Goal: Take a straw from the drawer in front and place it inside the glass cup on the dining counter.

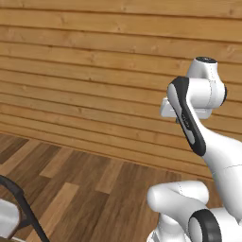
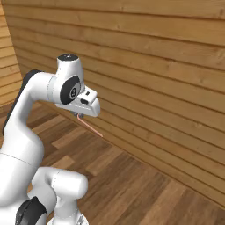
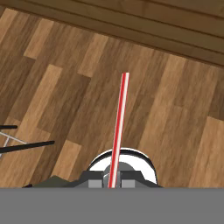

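Note:
My gripper (image 3: 113, 182) is shut on the straw (image 3: 119, 127), a thin reddish-pink stick with a pale stripe. The straw runs from between the finger tips out over the wooden floor. In the right base view the gripper (image 2: 79, 115) hangs under the raised white hand at upper left. There the straw (image 2: 91, 126) slants down and to the right from it, in the air above the floor. The drawer, the glass cup and the dining counter are out of view.
A wall of horizontal wooden planks (image 1: 94, 71) stands close ahead, above a brown wood-plank floor (image 2: 145, 193). A dark-framed chair with a white seat (image 1: 19, 208) sits at the lower left; its thin dark bars (image 3: 26, 145) cross the left of the hand view.

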{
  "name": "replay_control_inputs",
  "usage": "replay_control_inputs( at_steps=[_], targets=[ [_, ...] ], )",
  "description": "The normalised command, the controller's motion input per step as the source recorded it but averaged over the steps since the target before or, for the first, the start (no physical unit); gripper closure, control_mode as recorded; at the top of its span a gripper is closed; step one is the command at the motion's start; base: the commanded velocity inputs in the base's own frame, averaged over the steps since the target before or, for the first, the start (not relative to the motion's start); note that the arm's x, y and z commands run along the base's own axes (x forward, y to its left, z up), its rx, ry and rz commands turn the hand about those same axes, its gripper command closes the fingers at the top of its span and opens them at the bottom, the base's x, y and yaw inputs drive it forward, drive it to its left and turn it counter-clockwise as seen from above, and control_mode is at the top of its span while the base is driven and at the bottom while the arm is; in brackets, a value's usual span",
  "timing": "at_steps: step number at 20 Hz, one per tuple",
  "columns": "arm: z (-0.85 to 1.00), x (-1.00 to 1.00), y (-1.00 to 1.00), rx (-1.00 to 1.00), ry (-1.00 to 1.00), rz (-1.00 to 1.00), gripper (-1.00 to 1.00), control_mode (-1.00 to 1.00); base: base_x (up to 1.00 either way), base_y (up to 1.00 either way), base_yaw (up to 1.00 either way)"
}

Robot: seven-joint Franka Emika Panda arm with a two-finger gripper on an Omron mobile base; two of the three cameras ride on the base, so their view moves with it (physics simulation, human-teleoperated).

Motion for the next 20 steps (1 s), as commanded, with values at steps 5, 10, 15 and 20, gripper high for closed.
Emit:
replay_control_inputs(
  at_steps=[5, 10, 15, 20],
  targets=[
    [0.0, 0.0, 0.0, 0.0, 0.0, 0.0, 1.0, 1.0, 1.0, 0.01, 0.62],
    [0.0, 0.0, 0.0, 0.0, 0.0, 0.0, 1.0, 1.0, 0.92, 0.0, 0.72],
    [0.0, 0.0, 0.0, 0.0, 0.0, 0.0, 1.0, 1.0, 0.76, 0.0, 0.79],
    [0.0, 0.0, 0.0, 0.0, 0.0, 0.0, 1.0, 1.0, 0.69, -0.03, 0.84]
  ],
)
